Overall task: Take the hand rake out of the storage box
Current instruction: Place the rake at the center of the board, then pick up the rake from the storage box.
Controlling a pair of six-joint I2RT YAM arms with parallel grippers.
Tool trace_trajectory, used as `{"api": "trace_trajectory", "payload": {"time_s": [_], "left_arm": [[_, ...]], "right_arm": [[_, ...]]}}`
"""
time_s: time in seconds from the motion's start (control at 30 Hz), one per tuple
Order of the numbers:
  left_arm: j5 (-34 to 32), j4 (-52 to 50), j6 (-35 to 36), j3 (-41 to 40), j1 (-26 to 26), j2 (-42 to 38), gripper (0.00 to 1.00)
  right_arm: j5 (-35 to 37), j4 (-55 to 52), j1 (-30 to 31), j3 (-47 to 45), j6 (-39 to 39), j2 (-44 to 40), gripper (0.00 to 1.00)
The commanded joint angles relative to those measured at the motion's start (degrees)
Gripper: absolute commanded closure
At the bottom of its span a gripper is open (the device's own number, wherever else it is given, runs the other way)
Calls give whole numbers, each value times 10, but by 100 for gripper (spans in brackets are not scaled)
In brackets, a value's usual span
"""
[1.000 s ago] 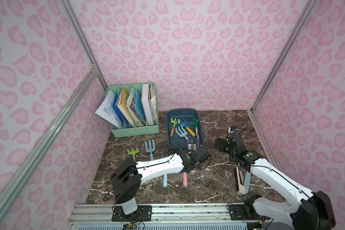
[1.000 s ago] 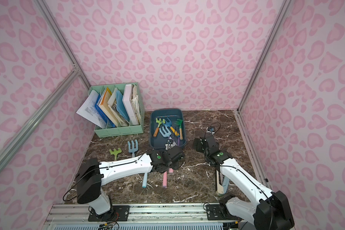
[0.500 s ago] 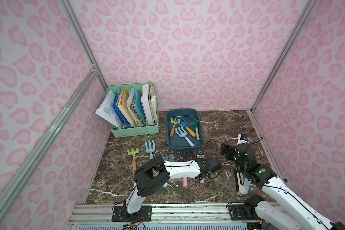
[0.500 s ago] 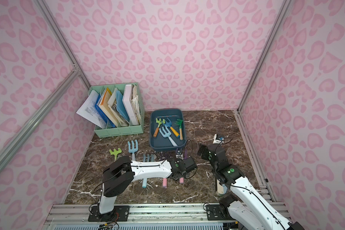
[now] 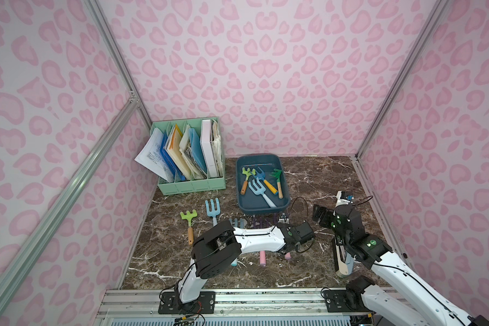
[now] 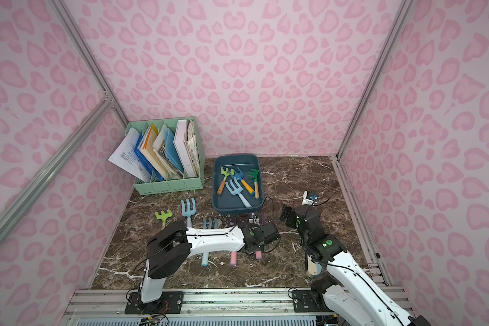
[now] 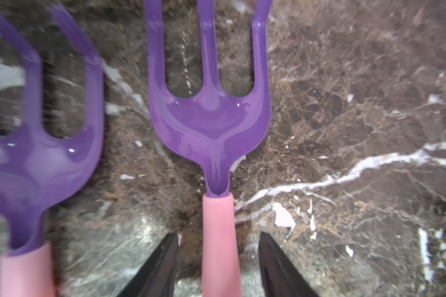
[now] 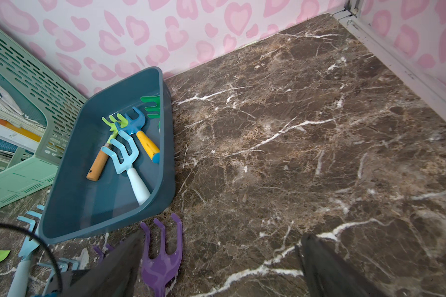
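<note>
The storage box (image 5: 263, 209), a shallow dark teal bin, stands at the back centre in both top views (image 6: 239, 210). Several hand rakes lie in it, among them a light blue one with a white handle (image 5: 259, 188). Just in front of the box a purple hand rake (image 7: 209, 120) with a pink handle (image 5: 288, 256) lies flat on the marble. My left gripper (image 7: 218, 237) is open, its fingers standing clear on both sides of that handle. To the right of the box my right gripper (image 5: 319, 214) hangs open and holds nothing.
A mint-green file organiser (image 5: 192, 186) full of papers stands left of the box. On the marble in front lie a green rake (image 5: 189, 218), light blue rakes (image 5: 213, 207) and a second purple rake (image 7: 36, 154). Pink walls close in on three sides.
My left arm carried the purple rake from the box's front edge down to the table, then opened and let it go. My right arm drew back to the right.
</note>
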Motion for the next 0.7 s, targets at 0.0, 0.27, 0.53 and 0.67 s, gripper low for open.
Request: {"api": "trace_trajectory", "payload": {"time_s": [0.0,0.27,0.53,0.67], "left_arm": [[-45,-30,8,-22,5,-56,32],[-187,-117,199,-95,41,-363,19],[-161,-121,334,-247,266,-603,13],[-285,-35,381,-364,267,-666,2]], "right_arm": [[-2,4,1,5,-6,1,2],[-36,67,73,29,-59,42,2],[3,27,175,264,-88,346,12],[-8,-19,170,392,-122,489,26]]}}
